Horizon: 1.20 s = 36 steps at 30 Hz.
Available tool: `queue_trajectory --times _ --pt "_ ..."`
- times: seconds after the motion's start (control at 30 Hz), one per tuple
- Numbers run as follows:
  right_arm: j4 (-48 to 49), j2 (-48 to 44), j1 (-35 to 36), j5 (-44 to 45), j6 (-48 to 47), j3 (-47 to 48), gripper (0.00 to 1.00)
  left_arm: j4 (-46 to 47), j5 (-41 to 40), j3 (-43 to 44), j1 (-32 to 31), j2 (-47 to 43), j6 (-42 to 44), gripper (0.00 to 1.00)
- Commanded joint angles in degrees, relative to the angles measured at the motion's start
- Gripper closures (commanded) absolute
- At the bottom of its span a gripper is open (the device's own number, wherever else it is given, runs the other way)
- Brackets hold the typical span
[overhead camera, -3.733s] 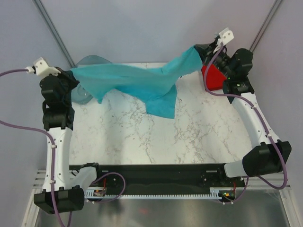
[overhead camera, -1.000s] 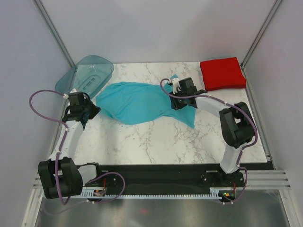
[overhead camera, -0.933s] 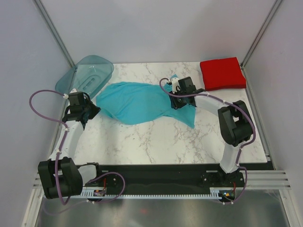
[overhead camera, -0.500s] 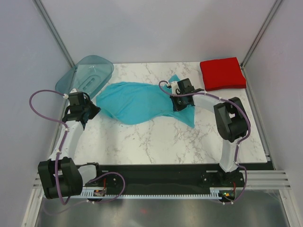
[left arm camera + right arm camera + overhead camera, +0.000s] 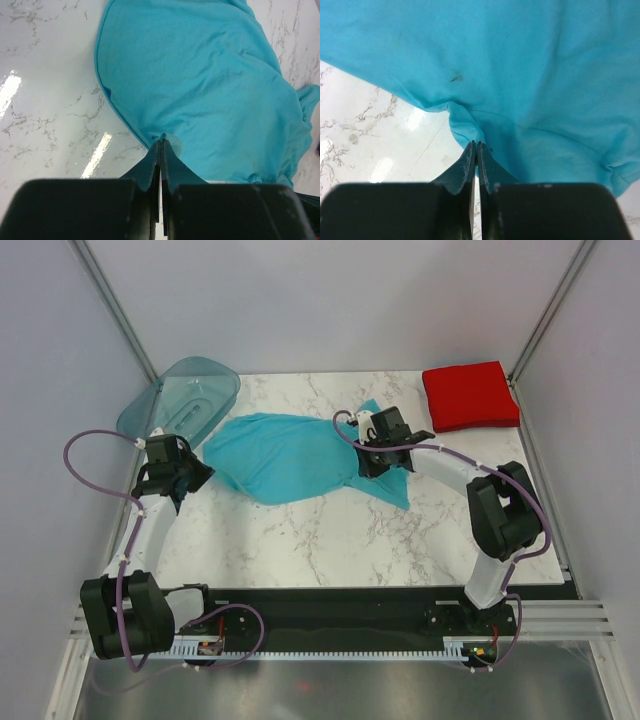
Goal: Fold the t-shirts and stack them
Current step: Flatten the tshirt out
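The teal t-shirt [image 5: 290,455] is thin, limp cloth. It should weigh next to nothing, offer no stiffness, and sag or bunch wherever it is not held, so it looks best taken by a pinch at a hem or corner, with both ends carried together to keep it spread. It lies crumpled on the marble table [image 5: 330,540], stretched between the two end effectors. The left gripper [image 5: 160,145] is clenched, its fingers pressed together on a small pucker of the shirt's hem right at the tips. From there the cloth fans out ahead of the fingers and off to their right, with bare marble to their left. The right gripper [image 5: 476,146] is likewise closed, with a narrow fold of the same shirt caught at its fingertips. The fabric fills nearly everything ahead of it and to both sides, leaving only a patch of table at its near left. Both pinches are very shallow, so the cloth may well slip free if pulled hard. The red t-shirt [image 5: 470,396] is folded into a neat square and lies beyond the right gripper toward that arm's outer side, apart from it at the far corner. It seems the natural base for the stack. A translucent tray [image 5: 190,390] sits just beyond the left gripper.
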Motion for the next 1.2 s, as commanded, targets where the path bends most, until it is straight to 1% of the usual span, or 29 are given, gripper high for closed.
queue_trajectory --times 0.0,0.03,0.07,0.17,0.23,0.27,0.43,0.5,0.53,0.6,0.7,0.77,0.8,0.83,0.87,0.93,1.07,1.1,1.17 --pt "0.41 -0.72 0.55 0.69 0.68 -1.32 0.89 2.28 0.85 -0.87 0.07 -0.82 -0.9 0.98" --pt "0.41 -0.72 0.89 1.12 0.59 -1.33 0.82 2.28 0.94 -1.04 0.16 -1.0 -0.81 0.98" --pt "0.41 -0.8 0.98 1.39 0.5 -1.41 0.8 2.37 0.85 -1.22 0.07 -1.17 -0.81 0.98" --pt "0.41 -0.98 1.16 1.48 0.42 -1.24 0.8 2.28 0.67 -1.66 0.07 -1.79 -0.81 0.98" --pt "0.32 -1.07 1.42 1.39 0.59 -1.06 0.83 2.37 0.76 -1.92 0.16 -2.05 -0.72 0.98" --pt "0.15 -1.07 1.6 1.22 0.68 -1.06 0.88 2.37 0.76 -2.01 0.07 -1.97 -0.81 0.98" --pt "-0.55 -3.0 3.96 1.22 1.99 -1.76 1.0 2.28 0.76 -2.19 0.07 -2.14 -0.72 0.98" --pt "-0.91 -3.35 6.5 1.65 5.33 -2.2 1.0 2.37 0.59 -2.27 0.07 -2.05 -0.81 0.98" --pt "-1.17 -3.44 7.57 2.35 8.9 -2.55 1.0 2.37 0.5 -2.27 0.07 -1.97 -0.81 0.98" --pt "-1.52 -3.7 11.07 5.15 12.79 -4.39 1.0 2.28 0.41 -2.27 0.07 -1.88 -0.72 0.98" --pt "-1.26 -5.19 15.29 8.75 18.94 -8.08 0.96 2.28 0.5 -2.27 0.07 -1.53 -0.63 0.98" --pt "-1.08 -6.6 16.19 10.35 22.54 -9.93 0.81 2.28 0.5 -2.27 0.16 -1.53 -0.46 0.98" --pt "-1.26 -8.26 16.36 11.49 23.26 -11.59 0.7 2.28 0.5 -2.27 0.07 -1.7 -0.28 0.98" --pt "-1.43 -9.41 16.45 12.19 23.79 -12.39 0.67 2.28 0.41 -2.27 0.07 -1.7 -0.28 0.98" --pt "-1.7 -10.64 16.37 12.81 24.4 -12.92 0.65 2.28 0.41 -2.27 0.07 -1.61 -0.19 0.98" --pt "-3.45 -14.24 16.19 19.99 27.3 -13.72 0.63 2.28 0.59 -2.27 0.07 -1.44 -0.19 0.98" --pt "-4.42 -18.55 12.34 26.07 32.75 -16.0 0.64 2.19 1.11 -2.28 -0.01 -0.82 -0.37 0.98" --pt "-4.42 -19.69 9.37 26.26 34.24 -17.57 0.66 2.28 1.29 -2.27 -0.01 -0.74 -0.46 0.98" --pt "-4.86 -20.92 6.36 25.83 38.37 -19.07 0.69 2.28 1.29 -2.19 -0.01 -0.91 -0.46 0.98"
